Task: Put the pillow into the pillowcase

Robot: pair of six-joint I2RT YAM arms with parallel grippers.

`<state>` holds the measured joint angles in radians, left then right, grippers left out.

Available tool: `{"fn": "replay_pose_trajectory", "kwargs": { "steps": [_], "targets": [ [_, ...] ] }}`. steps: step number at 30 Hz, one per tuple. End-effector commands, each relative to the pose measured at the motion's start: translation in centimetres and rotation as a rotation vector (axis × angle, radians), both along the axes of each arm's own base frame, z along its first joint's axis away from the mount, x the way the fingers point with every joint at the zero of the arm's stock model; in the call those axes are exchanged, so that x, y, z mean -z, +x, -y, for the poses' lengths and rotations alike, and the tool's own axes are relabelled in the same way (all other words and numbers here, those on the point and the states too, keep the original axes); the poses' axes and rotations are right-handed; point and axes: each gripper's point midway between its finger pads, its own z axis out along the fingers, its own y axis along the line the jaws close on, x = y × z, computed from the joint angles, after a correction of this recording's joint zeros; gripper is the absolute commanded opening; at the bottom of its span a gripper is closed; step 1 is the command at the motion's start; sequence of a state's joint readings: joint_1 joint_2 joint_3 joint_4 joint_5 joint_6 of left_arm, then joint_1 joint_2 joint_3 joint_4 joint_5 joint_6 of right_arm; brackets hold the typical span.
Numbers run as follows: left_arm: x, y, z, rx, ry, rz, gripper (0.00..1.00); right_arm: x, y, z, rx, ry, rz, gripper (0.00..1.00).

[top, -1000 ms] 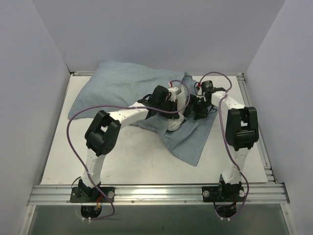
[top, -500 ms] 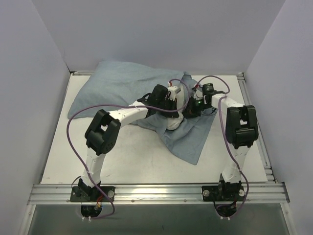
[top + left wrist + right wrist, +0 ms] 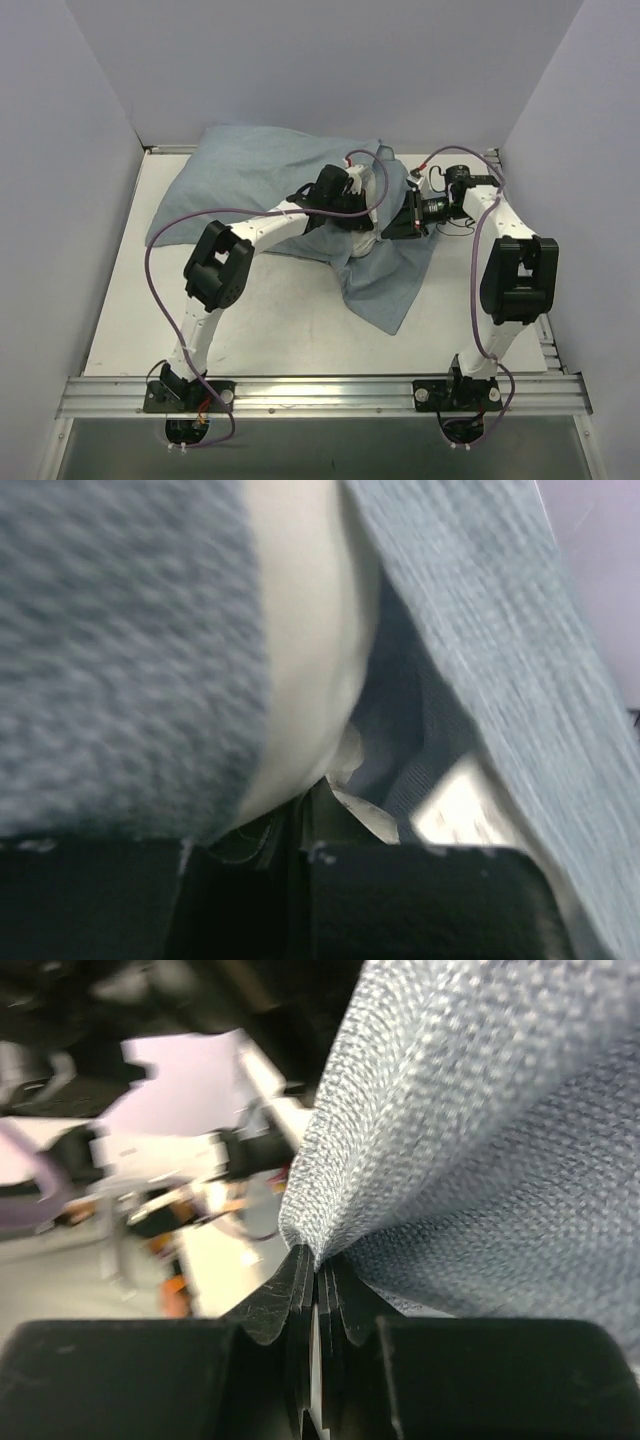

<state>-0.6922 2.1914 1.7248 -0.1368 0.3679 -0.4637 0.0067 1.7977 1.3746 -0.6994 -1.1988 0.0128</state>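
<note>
The pale grey-blue pillowcase (image 3: 250, 175) lies bulging at the back left, and its limp end (image 3: 390, 285) trails toward the middle right. A bit of the white pillow (image 3: 361, 242) shows at the case's mouth; the rest is hidden inside. In the left wrist view the pillow (image 3: 300, 630) sits between folds of pillowcase (image 3: 480, 630). My left gripper (image 3: 300, 815) is shut on a white corner of the pillow, and from above it (image 3: 362, 215) is half buried in the mouth. My right gripper (image 3: 405, 222) is shut on the pillowcase's edge (image 3: 430, 1110), the cloth pinched at its tips (image 3: 318, 1260).
The white table (image 3: 270, 320) is walled on three sides. A metal rail (image 3: 320, 395) runs along the near edge by the arm bases. Purple cables (image 3: 150, 270) loop off both arms above the table.
My right gripper was open a second ago; it has closed on the pillowcase edge and lifted it up, the right arm swinging outward. The left arm shifted slightly back.
</note>
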Motion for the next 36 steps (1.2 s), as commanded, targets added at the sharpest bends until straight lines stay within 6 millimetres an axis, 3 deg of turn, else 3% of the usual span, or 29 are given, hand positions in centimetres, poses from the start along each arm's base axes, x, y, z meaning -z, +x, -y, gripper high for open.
{"fn": "replay_pose_trajectory", "kwargs": {
  "steps": [1,2,6,7,8,9,10,12,13,16,17,18,19,20,21,22,24,26,27,28,29,30,32,36],
  "targets": [
    [-4.3,5.3,0.7,-0.174,-0.101,0.112,0.0,-6.2,-3.0,-2.6,-0.08,0.305,-0.169,0.0],
    [-4.5,5.8,0.7,-0.208,-0.108,0.101,0.0,-6.9,-2.8,-2.7,-0.081,0.342,-0.18,0.0],
    [-1.9,7.2,-0.4,-0.354,-0.041,0.04,0.0,-10.3,-2.1,-2.6,-0.082,0.5,-0.206,0.0],
    [-1.3,6.8,-0.4,-0.371,-0.015,0.028,0.0,-10.4,-2.1,-2.6,-0.068,0.505,-0.261,0.0],
    [-0.9,6.6,-0.4,-0.387,-0.024,-0.003,0.0,-11.5,-1.6,-2.6,-0.098,0.502,-0.114,0.0],
    [-0.8,6.3,0.0,-0.364,-0.047,-0.011,0.0,-11.9,-1.6,-2.5,-0.084,0.504,-0.137,0.0],
    [-2.2,5.4,1.1,-0.283,-0.103,-0.01,0.03,-11.8,-1.5,-2.3,-0.072,0.499,-0.168,0.0],
    [-1.7,3.1,1.5,-0.147,-0.108,0.001,0.18,-11.4,-0.7,-1.7,-0.065,0.469,-0.131,0.0],
    [-4.3,1.4,2.0,-0.047,-0.173,0.027,0.24,-10.7,0.5,-0.5,-0.032,0.452,-0.127,0.0],
    [-6.4,-3.4,0.8,0.152,-0.202,0.054,0.41,-10.5,2.5,0.7,-0.022,0.397,-0.056,0.0],
    [-7.1,-4.5,0.3,0.195,-0.2,0.077,0.51,-10.3,2.8,0.8,-0.028,0.374,-0.039,0.0],
    [-9.6,-5.7,-0.5,0.225,-0.214,0.12,0.57,-10.5,3.0,0.6,-0.033,0.375,-0.033,0.0],
    [-9.1,-6.9,-1.5,0.244,-0.174,0.093,0.63,-10.7,3.1,0.5,-0.041,0.371,-0.02,0.0],
    [-10.0,-7.5,-2.1,0.273,-0.162,0.137,0.65,-10.5,3.1,0.2,-0.052,0.355,-0.012,0.0],
    [-12.4,-7.8,-3.0,0.273,-0.167,0.19,0.69,-10.6,3.0,0.0,-0.06,0.349,-0.003,0.0],
    [-13.0,-8.2,-3.6,0.271,-0.143,0.196,0.7,-10.5,2.9,-0.4,-0.08,0.339,0.012,0.0],
    [-15.5,-7.9,-5.0,0.242,-0.117,0.281,0.72,-9.6,2.8,-0.9,-0.107,0.282,0.026,0.0],
    [-16.7,-7.3,-6.3,0.215,-0.048,0.341,0.72,-8.4,2.4,-2.2,-0.129,0.228,-0.021,0.0],
    [-17.3,-6.3,-7.2,0.163,-0.003,0.38,0.72,-6.3,3.9,-2.2,-0.114,0.126,0.04,0.0],
    [-17.0,-5.8,-7.9,0.129,0.051,0.397,0.71,-6.6,4.2,-2.3,-0.086,0.078,0.088,0.0],
    [-17.2,-4.9,-8.5,0.101,0.101,0.443,0.7,-4.4,4.1,-2.1,0.009,0.019,-0.031,0.0],
    [-16.5,-3.4,-9.3,0.04,0.17,0.461,0.69,-4.4,6.0,-1.7,0.057,-0.027,0.085,0.0],
    [-15.4,-2.0,-10.0,0.001,0.252,0.465,0.66,-5.1,6.9,-0.6,0.143,-0.089,0.129,0.0],
    [-13.9,1.4,-8.8,-0.031,0.325,0.454,0.62,-5.0,7.4,0.4,0.193,-0.099,0.124,0.0]
  ]
}}
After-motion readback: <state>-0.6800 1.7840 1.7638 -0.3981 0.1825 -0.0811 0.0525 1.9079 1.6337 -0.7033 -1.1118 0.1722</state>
